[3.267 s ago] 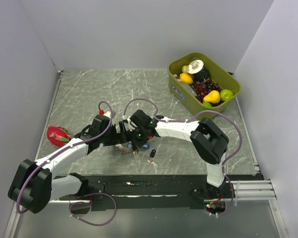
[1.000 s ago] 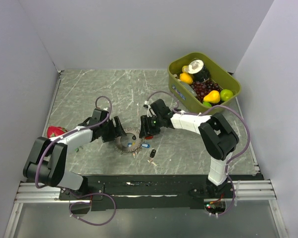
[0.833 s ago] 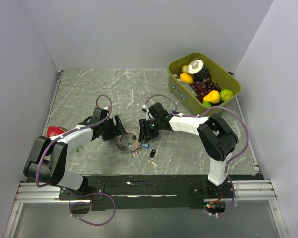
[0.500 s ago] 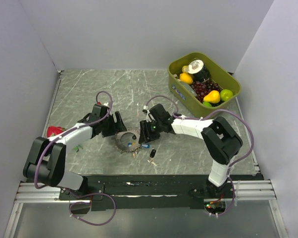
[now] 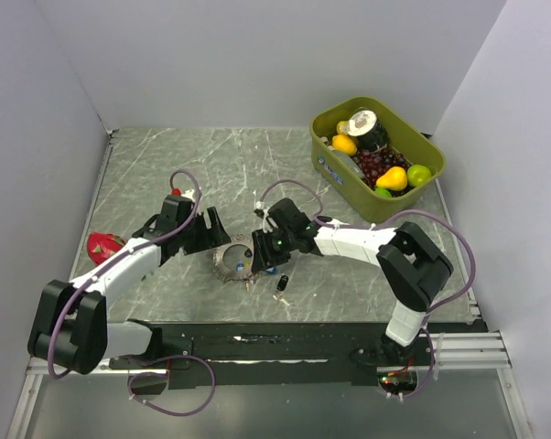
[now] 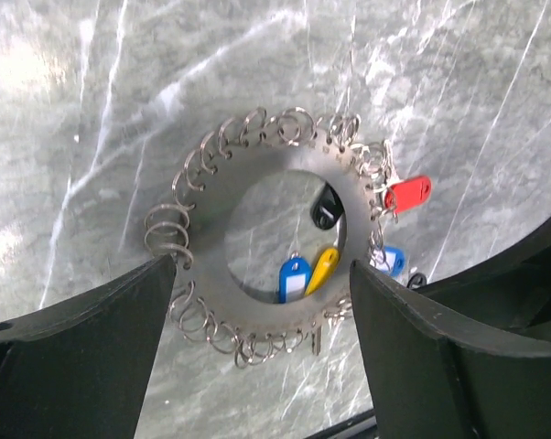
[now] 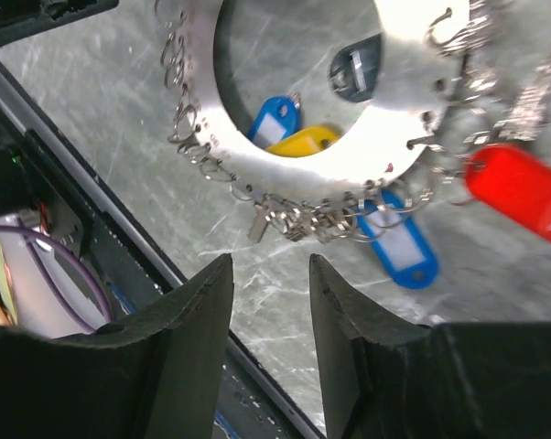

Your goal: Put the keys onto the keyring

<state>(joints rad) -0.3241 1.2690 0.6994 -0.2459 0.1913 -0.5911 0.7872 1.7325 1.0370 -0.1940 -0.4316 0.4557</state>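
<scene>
Left wrist view: the keyring lies flat on the table, with coloured keys apparently hooked around its rim. The left end effector hovers above it, spread wide, probably to pin it steady. The right end effector, half-spread and empty, hangs over its edge.

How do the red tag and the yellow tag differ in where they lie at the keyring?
The red tag lies outside the keyring; the yellow tag lies inside its central hole. The red tag touches no other tag; the yellow tag lies against a blue tag. Both rest on the table.
</scene>
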